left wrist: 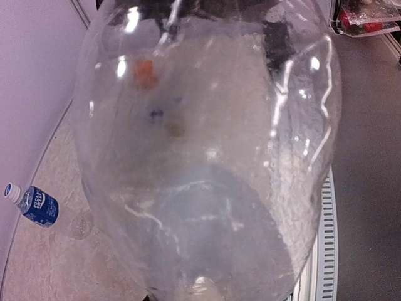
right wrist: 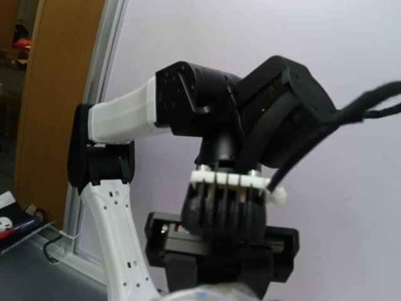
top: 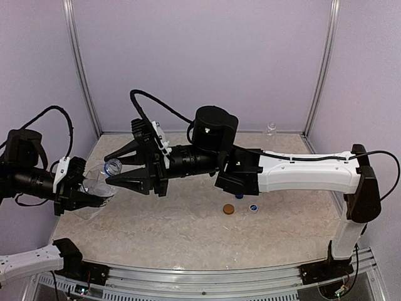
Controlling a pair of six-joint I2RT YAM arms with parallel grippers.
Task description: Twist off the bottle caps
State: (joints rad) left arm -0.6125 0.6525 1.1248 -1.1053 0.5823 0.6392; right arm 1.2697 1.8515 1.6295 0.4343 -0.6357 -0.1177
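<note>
The blue cap sits between the fingers of the right end effector, on the tilted clear bottle, which the left end effector clamps by its body. The right jaws stand narrowed about the cap; we cannot tell whether they bite. We fear a weak pinch slipping, or the thin bottle twisting. The right arm stretches level above the counter.

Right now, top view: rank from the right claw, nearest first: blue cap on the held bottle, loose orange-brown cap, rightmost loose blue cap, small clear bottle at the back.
1. Blue plastic screw cap on the held bottle: between the fingers of the right claw.
2. Orange-brown round cap: table centre.
3. Rightmost loose blue cap: just right of it.
4. Small clear plastic bottle: back right.
</note>
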